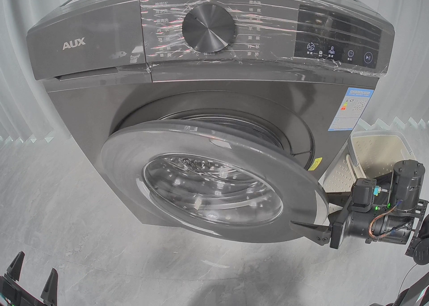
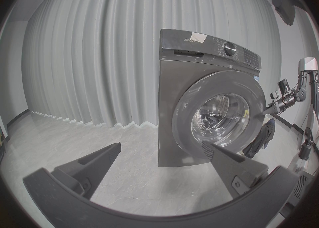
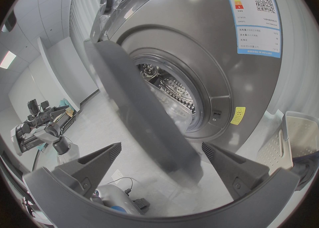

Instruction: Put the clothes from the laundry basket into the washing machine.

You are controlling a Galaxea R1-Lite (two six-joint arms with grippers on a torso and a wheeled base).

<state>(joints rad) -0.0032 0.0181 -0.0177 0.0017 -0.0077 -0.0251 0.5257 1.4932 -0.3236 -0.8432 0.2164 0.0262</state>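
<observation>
The left gripper (image 1: 35, 275) is held low, well apart from the washing machine (image 1: 201, 92), its fingers spread wide. The rim of the half-open door (image 1: 214, 186) is flanked by the widely parted right gripper (image 1: 308, 231). The laundry basket (image 1: 380, 150) is set just right of the machine, and a dark garment (image 2: 261, 140) is draped low beside the machine.

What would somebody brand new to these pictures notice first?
The grey washing machine looms front and centre, its round glass door swung partly open. The right gripper is open and straddles that door's free edge. A white perforated laundry basket stands just to the right of the machine.
</observation>
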